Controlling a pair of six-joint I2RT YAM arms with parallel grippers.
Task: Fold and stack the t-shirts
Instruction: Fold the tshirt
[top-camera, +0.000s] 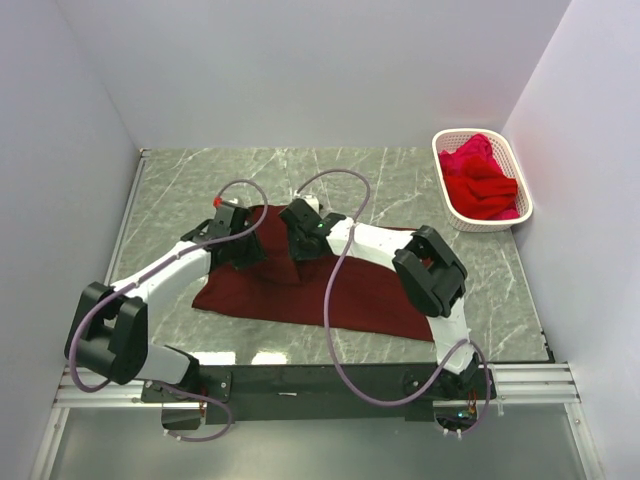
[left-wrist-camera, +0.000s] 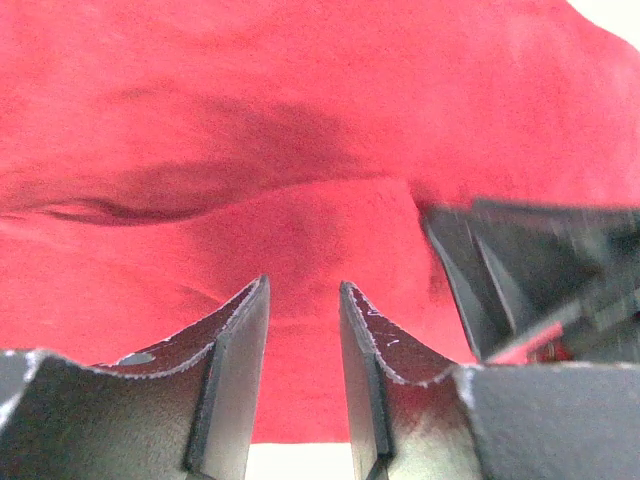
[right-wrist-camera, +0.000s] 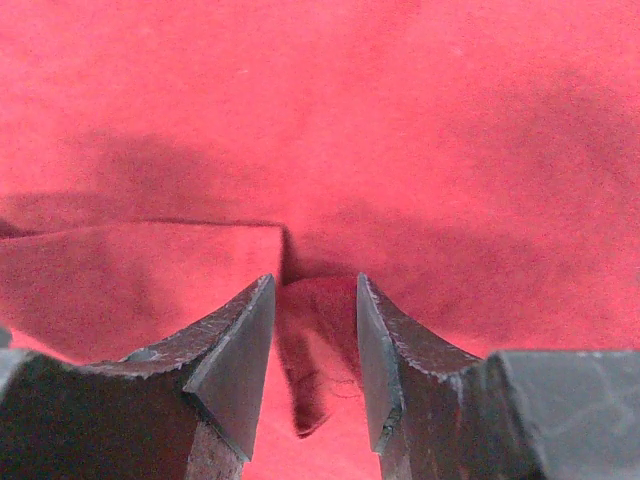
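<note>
Cloth is bunched between the two dark fingers of your right claw (right-wrist-camera: 315, 290). A narrow ridge of red fabric runs down into the gap, and that claw is part open over the dark maroon short-sleeved cloth t-shirt (top-camera: 290, 295). Your left claw (left-wrist-camera: 304, 295) has its fingers set close together with only a slim gap. Red fabric shows through that gap, but you cannot tell from the wrist view whether it is pinched or merely lying beyond.

Both claws sit low over the upper middle of the shirt, side by side. The right claw's dark body shows at the right edge of the left wrist view. The shirt lies spread out across the middle of the grey marble-patterned surface (top-camera: 400, 180). Well apart from it, at the far right corner of the surface, a white slotted plastic basket (top-camera: 441, 170) holds a heap of brighter crimson t-shirts (top-camera: 480, 180).
</note>
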